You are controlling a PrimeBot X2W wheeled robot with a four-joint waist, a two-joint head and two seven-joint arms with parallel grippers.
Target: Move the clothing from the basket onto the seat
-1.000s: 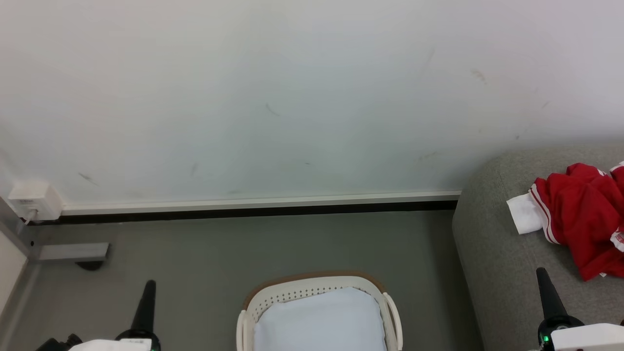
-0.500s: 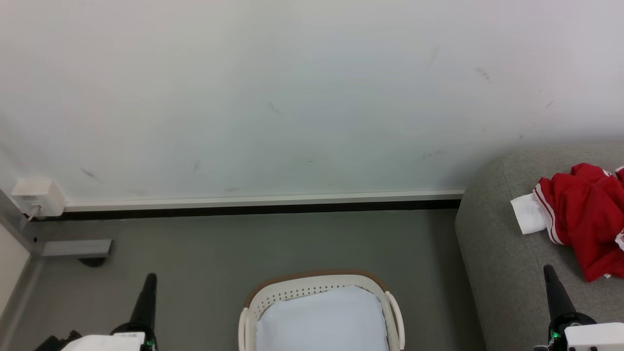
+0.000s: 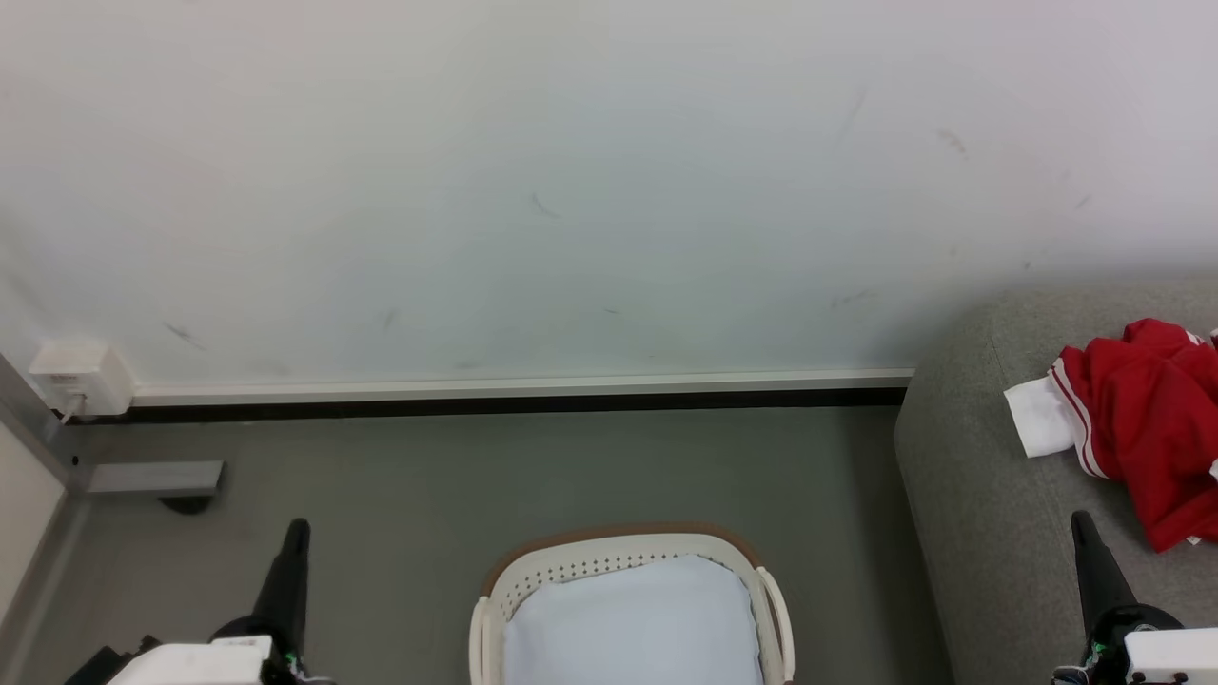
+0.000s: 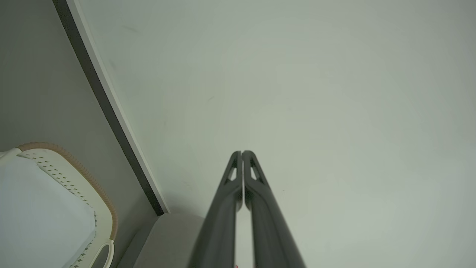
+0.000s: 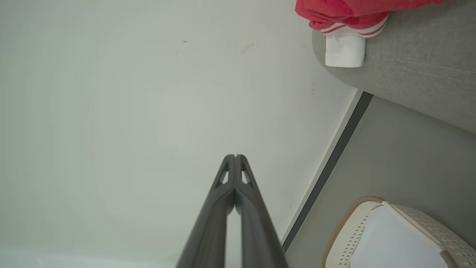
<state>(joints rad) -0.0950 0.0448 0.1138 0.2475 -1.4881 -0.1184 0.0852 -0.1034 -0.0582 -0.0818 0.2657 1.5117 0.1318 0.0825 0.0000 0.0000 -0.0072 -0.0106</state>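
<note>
**Head view drifted slightly since a second ago; jersey lies on sofa**

Change: the whole scene sits a little further right than before, a camera shift; jersey, sofa and basket keep their relation to each other.

- Clothing [image 3: 1142,419]: red jersey, crumpled, on the seat [image 3: 990,533] near its rounded end, one white sleeve end towards the seat's edge on the basket side.
- Basket [image 3: 618,535]: on the grey floor [image 3: 571,466], left of the seat, apart from it; pale lining [image 3: 633,618] inside.
- Left gripper [image 4: 242,152]: fingers pressed together, nothing between them, pointing at the wall [image 3: 571,190].
- Right gripper [image 5: 235,156]: fingers likewise together, holding nothing, near the jersey but apart from it.
</note>
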